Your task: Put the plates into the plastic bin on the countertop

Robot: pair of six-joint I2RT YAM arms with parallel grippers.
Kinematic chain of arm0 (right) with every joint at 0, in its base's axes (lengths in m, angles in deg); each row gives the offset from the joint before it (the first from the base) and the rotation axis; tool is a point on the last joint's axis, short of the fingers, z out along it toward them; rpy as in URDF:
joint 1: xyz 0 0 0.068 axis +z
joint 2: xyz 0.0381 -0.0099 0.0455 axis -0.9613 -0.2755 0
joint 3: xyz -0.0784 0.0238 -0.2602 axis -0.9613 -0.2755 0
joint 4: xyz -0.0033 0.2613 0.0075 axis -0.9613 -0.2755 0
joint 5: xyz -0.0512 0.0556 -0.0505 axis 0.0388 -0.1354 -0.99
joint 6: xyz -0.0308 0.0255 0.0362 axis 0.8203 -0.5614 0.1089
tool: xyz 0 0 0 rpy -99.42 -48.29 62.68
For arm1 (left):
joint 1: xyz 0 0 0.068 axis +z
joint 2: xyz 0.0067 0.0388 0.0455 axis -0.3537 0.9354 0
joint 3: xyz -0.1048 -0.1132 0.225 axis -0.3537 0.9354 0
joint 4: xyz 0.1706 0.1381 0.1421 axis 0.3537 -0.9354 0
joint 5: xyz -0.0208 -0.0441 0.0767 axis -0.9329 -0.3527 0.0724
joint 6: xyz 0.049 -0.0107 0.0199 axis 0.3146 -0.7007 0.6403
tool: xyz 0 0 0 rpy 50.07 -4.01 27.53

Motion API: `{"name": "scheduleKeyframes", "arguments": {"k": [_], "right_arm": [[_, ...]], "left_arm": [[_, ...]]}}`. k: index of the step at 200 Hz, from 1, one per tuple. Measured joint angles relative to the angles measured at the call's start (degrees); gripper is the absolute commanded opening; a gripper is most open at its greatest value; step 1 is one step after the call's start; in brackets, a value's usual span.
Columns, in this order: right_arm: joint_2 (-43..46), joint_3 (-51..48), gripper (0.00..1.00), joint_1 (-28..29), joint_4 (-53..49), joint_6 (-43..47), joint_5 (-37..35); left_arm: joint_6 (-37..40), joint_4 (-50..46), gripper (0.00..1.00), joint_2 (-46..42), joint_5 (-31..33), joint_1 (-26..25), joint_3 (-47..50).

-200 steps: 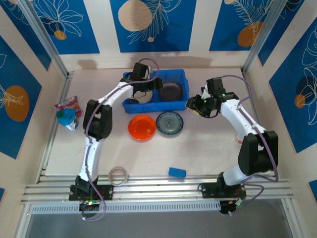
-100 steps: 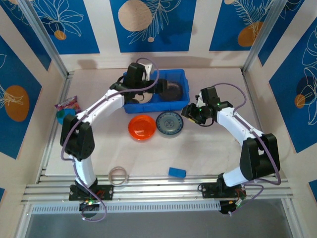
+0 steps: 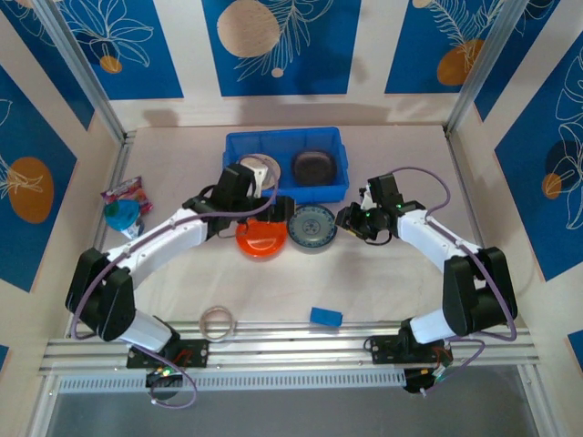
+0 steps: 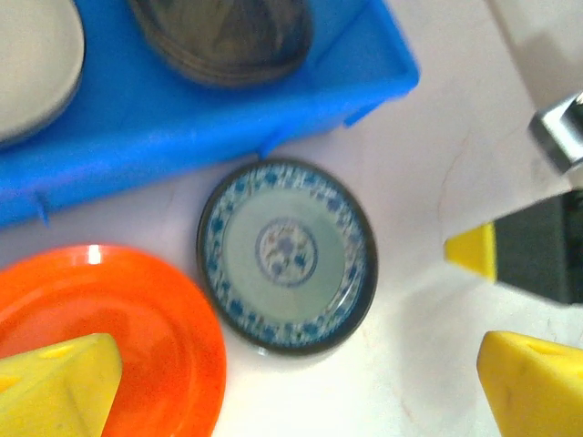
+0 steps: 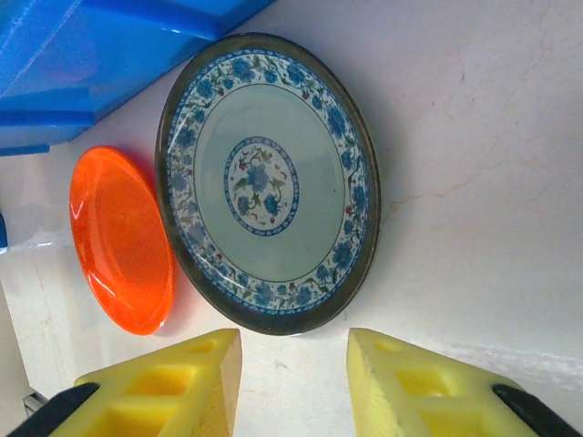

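- Firstly, a teal packet [image 3: 120, 211] lay at the left edge of the counter [image 3: 383, 282], well out to the left gripper's outer side.
- Behind that gripper, near the left arm's base, lay a ring [image 3: 217, 320].
- Over the counter hung the left gripper [image 4: 301, 373], released, its yellow fingers spread wide with nothing between them.
- Partly under one of those fingers lay the orange plate [image 4: 100, 337], flat on the counter.
- Just ahead of the left gripper stood the bin [image 4: 228, 118]. It held a pale plate [image 4: 32, 64] and a dark plate [image 4: 223, 36] side by side.
- Between the two grippers, ahead of both sets of fingertips, the patterned plate [image 5: 269, 182] lay flat on the counter. It sat just beside the orange plate and close to the bin's near wall. Whether the two rims touched could not be told.
- Well behind the grippers, between the arm bases, lay a blue block [image 3: 325, 316].
- Low over the counter sat the right gripper [image 5: 293, 364], loose, with a narrow gap between its fingers and nothing in it. Its tips were just short of the patterned plate's rim.
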Motion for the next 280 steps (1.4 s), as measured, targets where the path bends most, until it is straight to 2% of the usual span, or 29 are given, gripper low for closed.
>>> {"name": "scheduleKeyframes", "arguments": {"k": [72, 140, 280], "right_arm": [[-4.66, -1.05, 0.31, 1.01, 3.26, -1.14, -0.37], [-9.46, -1.05, 0.3, 0.98, 3.87, -1.29, -0.92], [-13.94, -0.94, 0.26, 0.98, 7.69, -1.36, -0.17]], "left_arm": [[-3.65, 3.37, 0.98, -1.05, -0.11, -0.68, 9.81], [-5.73, 8.39, 0.98, -0.87, -0.66, -0.68, 10.1], [-6.47, 10.58, 0.96, 1.25, -1.2, -0.68, 10.54]]}}
